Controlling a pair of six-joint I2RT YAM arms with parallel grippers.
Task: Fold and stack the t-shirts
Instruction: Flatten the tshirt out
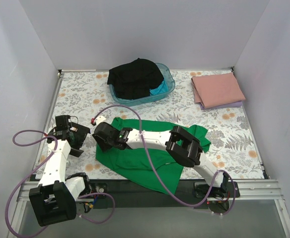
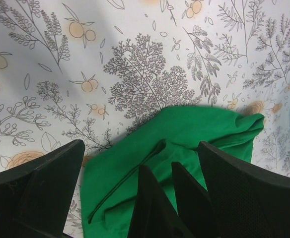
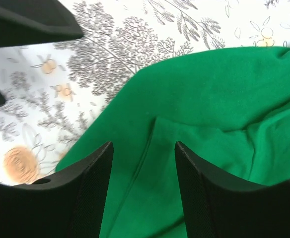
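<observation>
The bright green t-shirt point(image 1: 135, 161) lies crumpled on the floral cover near the front edge. My right arm reaches left across it. My right gripper point(image 1: 99, 135) is open at the shirt's left edge. In the right wrist view the right gripper point(image 3: 142, 148) straddles a raised fold of the green t-shirt point(image 3: 219, 94) and holds nothing. My left gripper point(image 1: 79, 138) is open just left of the shirt. In the left wrist view the left gripper point(image 2: 140, 156) is wide open over the green t-shirt point(image 2: 204, 124), with two dark pointed tips between its fingers. A folded pink t-shirt point(image 1: 217, 89) lies on a lilac one point(image 1: 238, 104) at the back right.
A translucent blue tub point(image 1: 168, 84) at the back centre holds a black t-shirt point(image 1: 135, 77) and a turquoise one point(image 1: 160, 89). White walls close in the table on three sides. Purple cables loop over the green shirt and beside the left arm.
</observation>
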